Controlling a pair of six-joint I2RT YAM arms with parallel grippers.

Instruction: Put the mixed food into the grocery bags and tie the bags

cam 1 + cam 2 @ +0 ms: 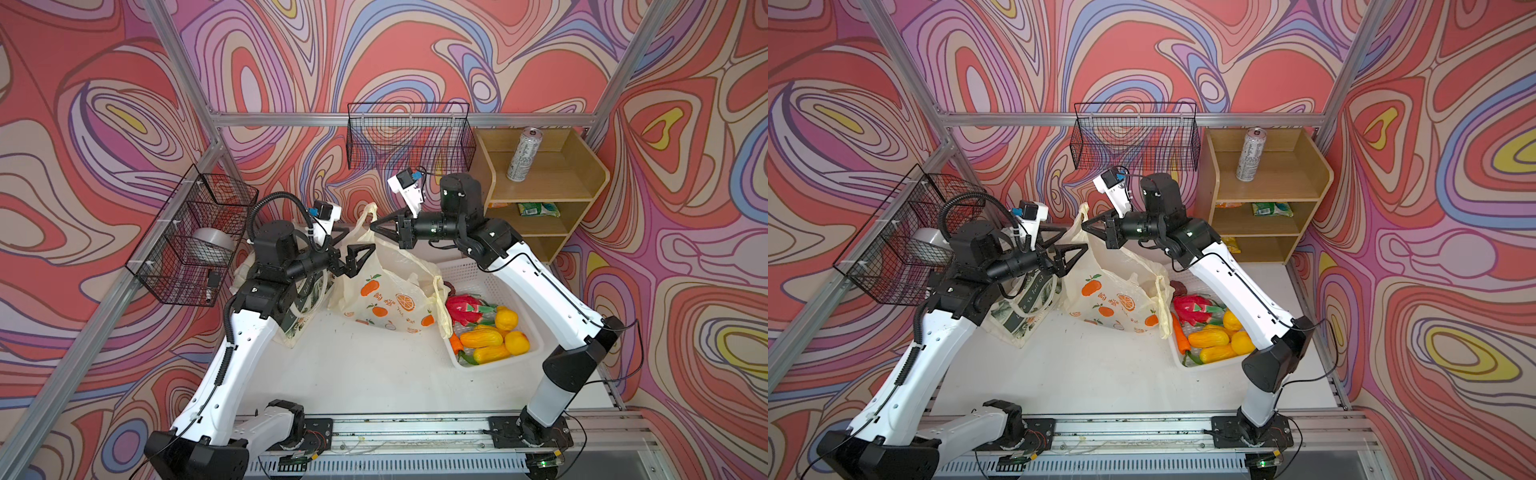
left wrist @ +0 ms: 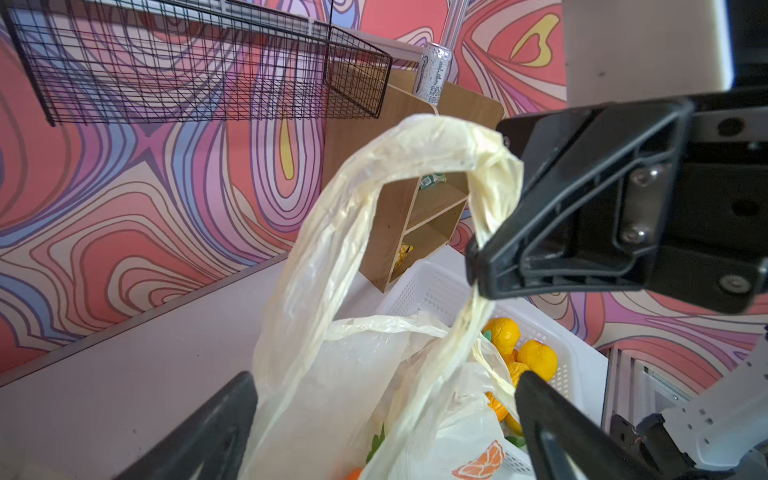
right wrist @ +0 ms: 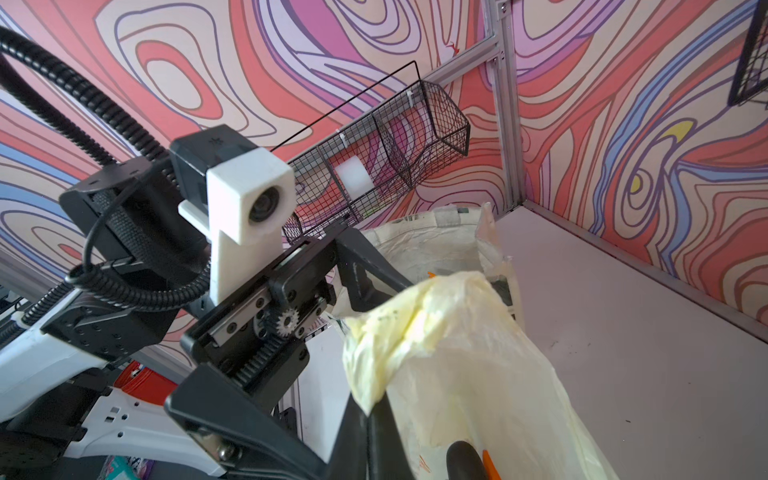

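White tabletop (image 1: 374, 374), swirl-patterned walls. A leaf-print canvas tote (image 1: 303, 316) slumps under the left arm. The left gripper (image 1: 365, 237) is spread wide beside the orange-print plastic carrier bag (image 1: 386, 291). The right gripper (image 1: 374, 226) pinches the bag's raised handle (image 1: 368, 214). Toy fruits (image 1: 482, 338) fill the white lattice basket (image 1: 530, 332), and a silver drink can (image 1: 524, 154) stands on the wooden shelf (image 1: 582, 166).

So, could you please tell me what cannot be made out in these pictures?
Plastic bag contents: hidden by its own film, both top views.
Canvas tote: mostly behind the left arm, both top views.
Drink can lettering: too small to read.
Yellow packet, lowest shelf: partly behind the right arm.
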